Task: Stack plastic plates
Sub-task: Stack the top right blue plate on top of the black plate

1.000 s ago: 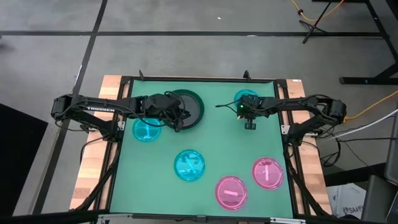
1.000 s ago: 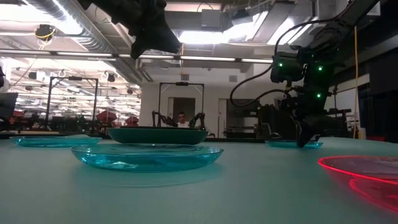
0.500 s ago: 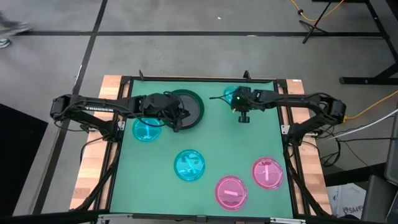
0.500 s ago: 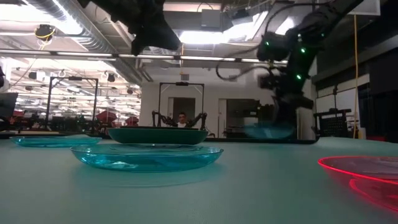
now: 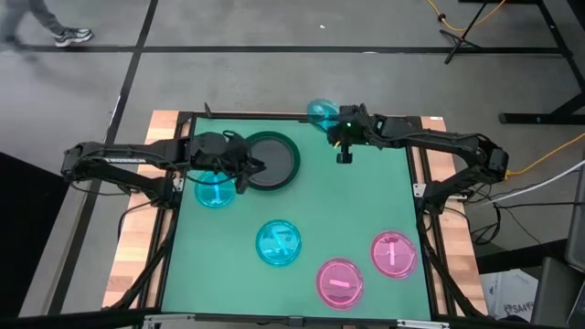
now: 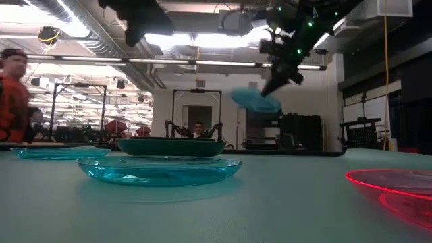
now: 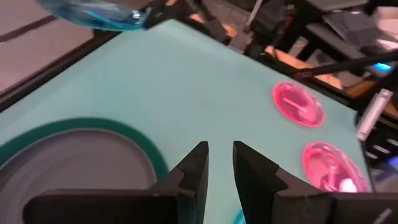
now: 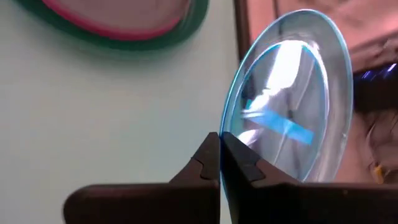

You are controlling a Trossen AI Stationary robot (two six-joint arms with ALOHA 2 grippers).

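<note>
A dark green plate [image 5: 271, 160] with a dark grey plate in it rests on the table's far middle. My left gripper [image 5: 243, 170] hovers open just left of it, holding nothing; the left wrist view shows the green rim [image 7: 146, 146] under its fingers. My right gripper [image 5: 343, 139] is shut on a small translucent cyan plate [image 5: 320, 111] held high near the far edge. Two cyan plates [image 5: 216, 190] [image 5: 278, 242] and two translucent pink plates [image 5: 340, 281] [image 5: 394, 254] lie flat on the table. My right gripper pinches the cyan plate's rim [image 8: 227, 127] between its two fingers [image 8: 211, 155], at the edge nearest the wrist. The plate is lifted clear of the table, tilted [image 6: 256, 101], and sticks out beyond the fingertips toward the table's far left.
The green table mat [image 5: 366, 201] is bare at its far right. A black frame [image 5: 292, 116] runs along the far edge under the lifted plate. A person [image 6: 10, 88] stands in the room beyond the table, and another walks on the floor [image 5: 55, 27].
My right gripper has lifted the cyan plate off the table's far right part, carrying it up and toward the far edge and left; the plate has tipped from flat to tilted. My left gripper has drawn a little toward the table's left, away from the green plate.
</note>
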